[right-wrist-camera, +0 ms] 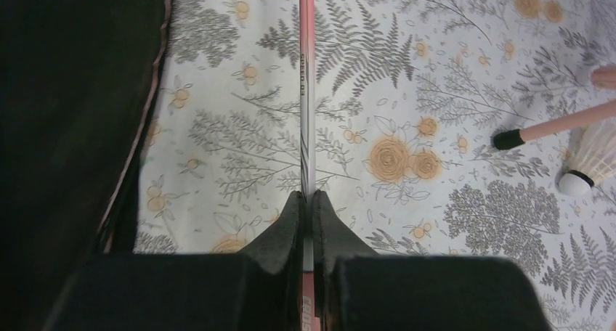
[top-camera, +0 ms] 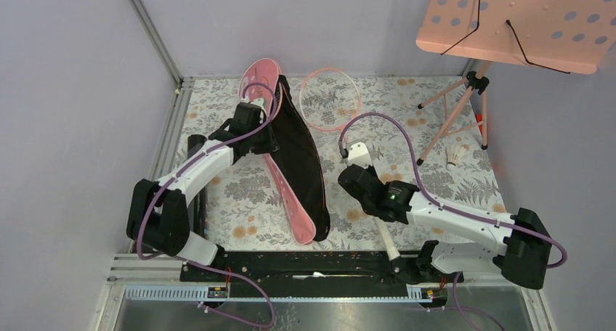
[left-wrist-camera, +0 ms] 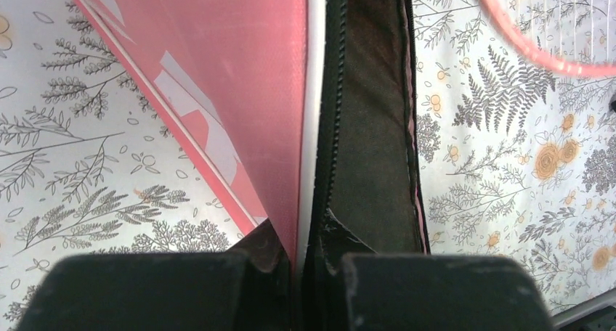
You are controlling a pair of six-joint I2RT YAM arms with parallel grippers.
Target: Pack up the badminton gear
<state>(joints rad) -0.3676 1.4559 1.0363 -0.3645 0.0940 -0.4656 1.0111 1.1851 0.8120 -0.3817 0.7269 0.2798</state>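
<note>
Under right arm [top-camera: 450,218], the racket [top-camera: 330,99] is partly hidden.

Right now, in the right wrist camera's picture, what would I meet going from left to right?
bag → racket → stand foot → shuttlecock

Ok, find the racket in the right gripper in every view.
Top external: racket centre, head uppermost, handle toward the bottom.
Left wrist: only its pink rim, top right.
Right wrist: its shaft vertical mid-frame, clamped in the right gripper.
Shared landmark: racket bag, black lining, left of the racket in all.
</note>
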